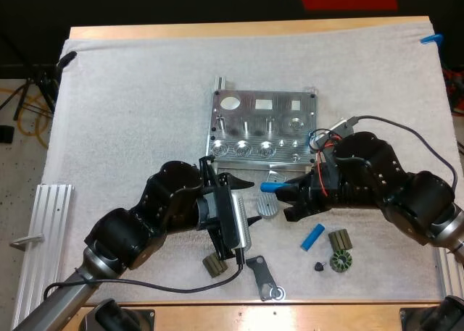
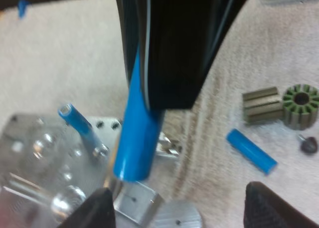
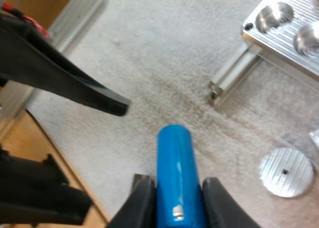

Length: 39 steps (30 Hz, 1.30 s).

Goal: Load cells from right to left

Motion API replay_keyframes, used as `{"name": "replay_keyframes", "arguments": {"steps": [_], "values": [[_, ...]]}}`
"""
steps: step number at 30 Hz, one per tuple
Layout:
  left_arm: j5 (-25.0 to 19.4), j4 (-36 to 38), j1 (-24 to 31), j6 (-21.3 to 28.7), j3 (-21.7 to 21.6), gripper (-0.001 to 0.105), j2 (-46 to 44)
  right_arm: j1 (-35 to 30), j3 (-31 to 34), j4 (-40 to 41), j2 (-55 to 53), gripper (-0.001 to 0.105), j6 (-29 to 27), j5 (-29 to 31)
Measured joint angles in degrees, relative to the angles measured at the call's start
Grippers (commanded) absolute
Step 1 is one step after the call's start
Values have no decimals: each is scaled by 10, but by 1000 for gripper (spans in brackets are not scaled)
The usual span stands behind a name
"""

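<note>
The metal fixture lies mid-mat, and one blue cylinder stands tilted in its right end. My right gripper hovers just in front of the fixture, shut on a second blue cylinder that pokes out toward my left gripper. In the right wrist view the fingers press this cylinder from both sides. My left gripper is open, its fingers apart and clear of the held cylinder. A third blue cylinder lies loose on the mat.
A round metal disc lies between the grippers. Dark ribbed parts and a small dark knob sit to the front right, another dark part under my left arm. A metal bracket lies at the front edge, a ribbed rail far left.
</note>
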Motion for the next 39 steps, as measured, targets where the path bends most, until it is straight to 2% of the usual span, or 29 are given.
{"name": "replay_keyframes", "arguments": {"steps": [5, 9, 16, 20, 29, 33, 39], "values": [[-12, 33, 0, -62, -16, 56, 0, 0, -15, 33, 0, 0, -45, 27], [-23, 57, 0, -130, -31, 56, 0, 0, -32, 75, 0, 0, -81, 55], [-41, 102, 0, -223, -56, 56, -2, 0, -41, 127, 0, 0, -109, 77], [-51, 124, 0, -235, -59, 56, -17, 0, -42, 152, 0, 0, -125, 93], [-116, 183, 0, -274, -60, 56, -89, 0, -73, 182, 0, 0, -172, 131], [-130, 201, 0, -298, -60, 56, -108, 0, -102, 209, 5, 0, -190, 155], [-136, 213, 0, -304, -60, 56, -117, 0, -163, 266, 54, 0, -222, 178]]}}
